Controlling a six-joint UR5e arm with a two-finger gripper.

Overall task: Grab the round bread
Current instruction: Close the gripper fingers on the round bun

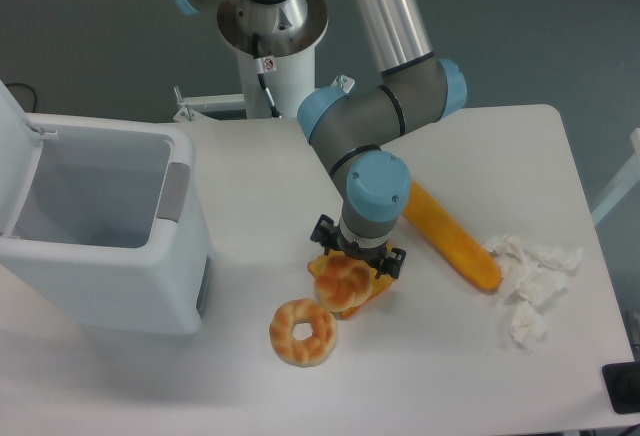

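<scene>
The round bread (343,283) is a small domed bun with a golden knotted top, just left of the table's middle. It lies over a flat orange toast slice (378,287). My gripper (354,264) points straight down onto the bun's far side, and its black body shows at either side of the bun. The fingers are mostly hidden behind the bun and the wrist, and they are open. The bun and the wrist are still.
A ring-shaped bread (302,332) lies in front and to the left of the bun. A long orange baguette (452,237) lies to the right, with crumpled white paper (528,282) beyond it. A white open bin (100,236) stands at the left.
</scene>
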